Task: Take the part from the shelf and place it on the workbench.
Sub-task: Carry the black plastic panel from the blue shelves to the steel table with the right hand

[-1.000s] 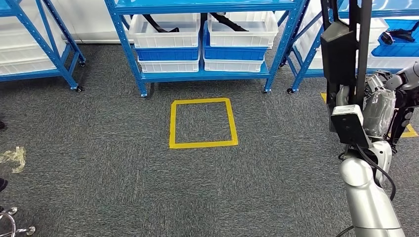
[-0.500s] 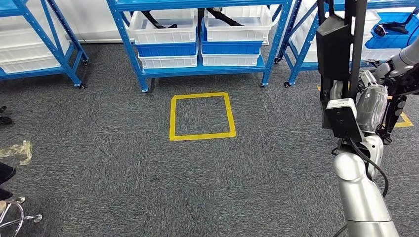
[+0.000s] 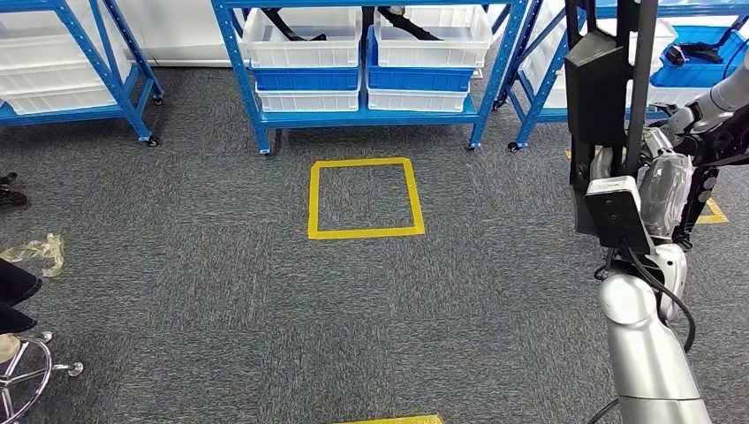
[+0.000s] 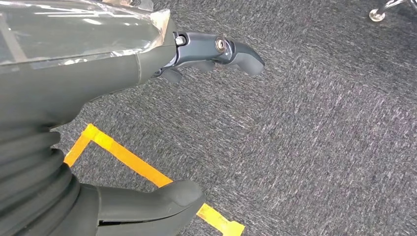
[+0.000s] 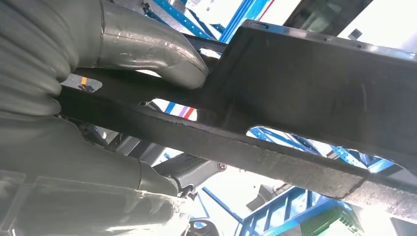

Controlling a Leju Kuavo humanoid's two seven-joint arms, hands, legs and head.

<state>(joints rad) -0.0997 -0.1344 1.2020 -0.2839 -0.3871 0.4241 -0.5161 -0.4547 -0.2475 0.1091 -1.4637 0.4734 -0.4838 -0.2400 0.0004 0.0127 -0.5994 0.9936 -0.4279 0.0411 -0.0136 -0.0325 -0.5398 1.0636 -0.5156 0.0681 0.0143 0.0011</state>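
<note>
- As the robot steps back, the shelf (image 3: 366, 119) and yellow square (image 3: 364, 198) sit farther off than before.
- Right robot hand (image 3: 662, 190) grips the black part (image 3: 605, 93), held upright, off the shelf.
- Left robot hand (image 4: 123, 64) hangs open, holding nothing.
- Next comes the bench, I think.

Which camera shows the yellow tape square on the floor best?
The head view does: the whole yellow tape square lies on the grey carpet in front of the blue shelf. The left wrist view, past the left hand, catches just a yellow tape strip with a corner, maybe a different marking. The right wrist view looks up at the black part instead.
</note>
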